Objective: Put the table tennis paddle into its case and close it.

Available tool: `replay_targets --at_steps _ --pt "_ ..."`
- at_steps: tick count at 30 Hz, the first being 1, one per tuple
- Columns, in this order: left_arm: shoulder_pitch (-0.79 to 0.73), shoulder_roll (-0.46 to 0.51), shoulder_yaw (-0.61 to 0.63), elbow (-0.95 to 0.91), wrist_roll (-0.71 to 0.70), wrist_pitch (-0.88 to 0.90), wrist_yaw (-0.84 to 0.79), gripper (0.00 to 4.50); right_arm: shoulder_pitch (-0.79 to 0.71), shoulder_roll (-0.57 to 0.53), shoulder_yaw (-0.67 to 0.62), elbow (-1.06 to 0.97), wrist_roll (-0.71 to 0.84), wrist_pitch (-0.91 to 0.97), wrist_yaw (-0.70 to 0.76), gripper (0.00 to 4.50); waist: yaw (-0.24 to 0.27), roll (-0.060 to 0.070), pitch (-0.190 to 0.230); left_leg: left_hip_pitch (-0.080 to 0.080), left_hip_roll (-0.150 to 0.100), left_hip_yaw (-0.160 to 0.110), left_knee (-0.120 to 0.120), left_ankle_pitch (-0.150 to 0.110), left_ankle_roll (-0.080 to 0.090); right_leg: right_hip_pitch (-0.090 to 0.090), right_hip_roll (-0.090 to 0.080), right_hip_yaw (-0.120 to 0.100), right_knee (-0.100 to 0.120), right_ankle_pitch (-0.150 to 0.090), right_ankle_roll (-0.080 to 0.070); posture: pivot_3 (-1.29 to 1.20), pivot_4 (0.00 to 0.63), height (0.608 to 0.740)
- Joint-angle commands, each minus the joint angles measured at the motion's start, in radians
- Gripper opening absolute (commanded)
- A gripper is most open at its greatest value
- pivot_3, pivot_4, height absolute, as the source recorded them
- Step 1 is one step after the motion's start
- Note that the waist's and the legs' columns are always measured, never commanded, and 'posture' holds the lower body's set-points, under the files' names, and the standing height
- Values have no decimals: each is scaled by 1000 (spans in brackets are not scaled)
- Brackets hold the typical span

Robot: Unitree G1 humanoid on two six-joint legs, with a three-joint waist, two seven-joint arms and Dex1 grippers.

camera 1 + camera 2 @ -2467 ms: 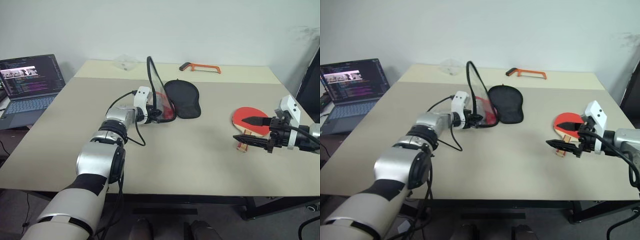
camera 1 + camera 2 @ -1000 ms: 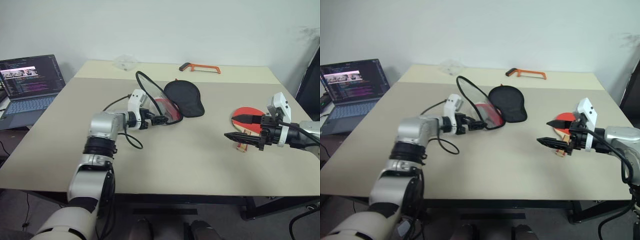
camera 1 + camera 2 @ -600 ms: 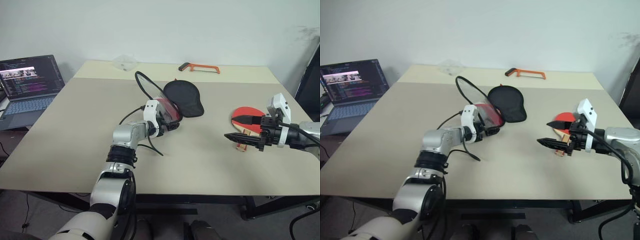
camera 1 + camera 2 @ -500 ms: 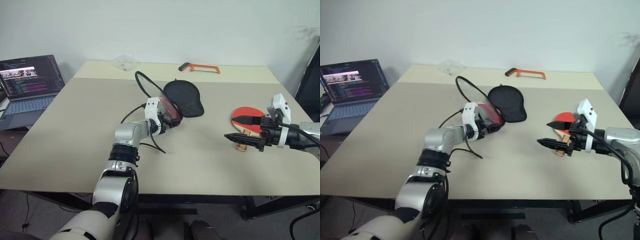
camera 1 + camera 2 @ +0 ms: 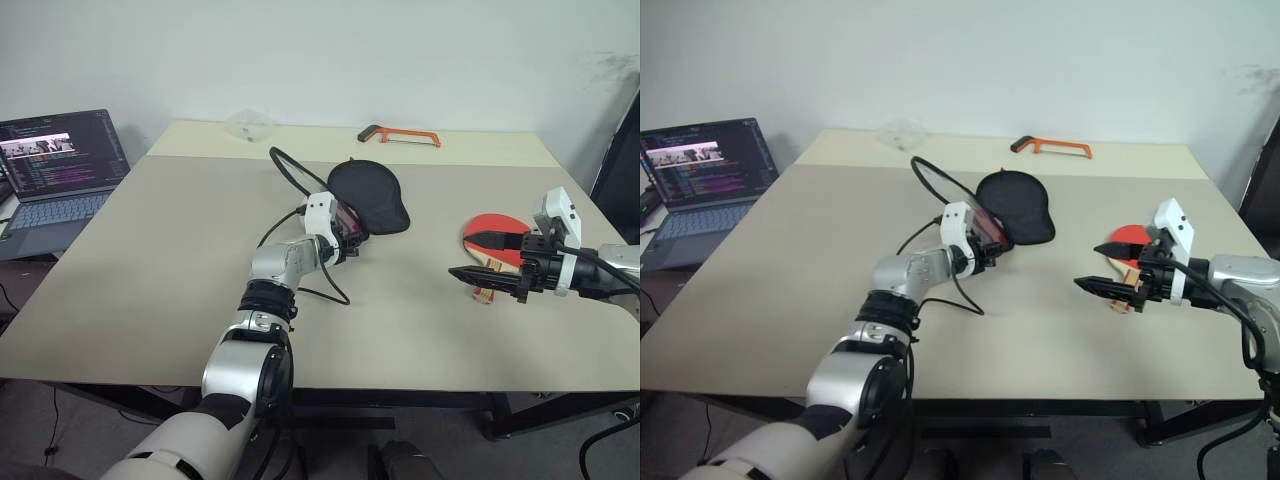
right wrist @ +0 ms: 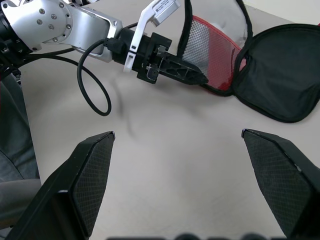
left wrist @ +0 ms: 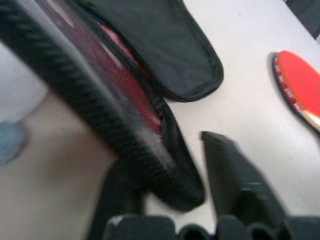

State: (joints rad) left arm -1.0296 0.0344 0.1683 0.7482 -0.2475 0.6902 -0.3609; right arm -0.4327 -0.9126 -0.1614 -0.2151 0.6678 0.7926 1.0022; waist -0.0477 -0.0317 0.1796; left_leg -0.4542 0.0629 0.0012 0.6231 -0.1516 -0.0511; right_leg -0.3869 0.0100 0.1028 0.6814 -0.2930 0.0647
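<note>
a: left tool (image 5: 349,243) has swung in toward the middle of the tabletop (image 5: 150,260) since the earlier frames, dragging the case (image 5: 366,196) with it; the raised flap has dropped lower. right side has shifted slightly toward the middle too.

b: grip state?

a: left fingers sit on either side of the case's lower edge (image 7: 165,165), red mesh half. looks like a pinch, but i can't tell if it's fully clamped. right tool (image 5: 1102,266) is spread wide, holding nothing.

b: paddle?

a: table tennis paddle (image 5: 492,243) lies flat on the tabletop near the right edge, red face up, handle toward the robot, just behind the right tool's fingers. well apart from the case.

b: so which step?

a: positioning the case, i'd say. it's unzipped, black half lying flat, red half propped up. paddle not yet picked up.

b: next?

a: right tool needs to drop onto the handle and close, then carry it over, blade first, into the opening while left holds the flap up.
</note>
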Motion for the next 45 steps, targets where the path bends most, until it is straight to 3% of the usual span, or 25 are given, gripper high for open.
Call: replay_targets --at_steps 1,8,13,20,29,35,45 --pt "-50 -13 1 -14 -54 -6 -81 185 -8 -7 -19 -22 3 -12 0 4500 0 0 0 0 0 0 0 0 0 0 0 0 0 0 0 0 150 740" --pt "-69 18 -65 3 -71 56 -269 39 -5 -10 -22 -21 2 -12 0 4500 -2 0 0 0 0 0 0 0 0 0 0 0 0 0 0 0 150 740" --pt "-51 55 -153 -24 -87 123 -498 39 5 -16 -32 -29 5 -7 -2 4500 -5 0 0 0 0 0 -1 0 0 0 0 0 0 0 0 0 150 740" --pt "-53 112 -270 54 -19 38 -694 39 18 -24 -42 -39 8 -3 -6 4500 -6 0 0 0 0 0 -1 0 0 0 0 0 0 0 0 0 150 740" --pt "-234 195 -260 447 132 -279 -634 39 38 -30 -56 -65 20 13 -19 4500 -6 0 0 0 0 0 -1 0 0 -1 0 0 0 0 0 0 150 740" --pt "-292 197 -251 533 194 -357 -585 39 30 -21 -42 -66 20 13 -25 4500 -4 0 0 0 0 0 -3 0 0 -1 0 0 -1 -1 -1 0 150 740" --pt "-283 115 -272 551 264 -378 -708 39 34 -23 -48 -71 25 13 -31 4500 0 0 0 0 0 0 -5 0 0 -2 0 -1 -1 -1 -2 0 150 740"
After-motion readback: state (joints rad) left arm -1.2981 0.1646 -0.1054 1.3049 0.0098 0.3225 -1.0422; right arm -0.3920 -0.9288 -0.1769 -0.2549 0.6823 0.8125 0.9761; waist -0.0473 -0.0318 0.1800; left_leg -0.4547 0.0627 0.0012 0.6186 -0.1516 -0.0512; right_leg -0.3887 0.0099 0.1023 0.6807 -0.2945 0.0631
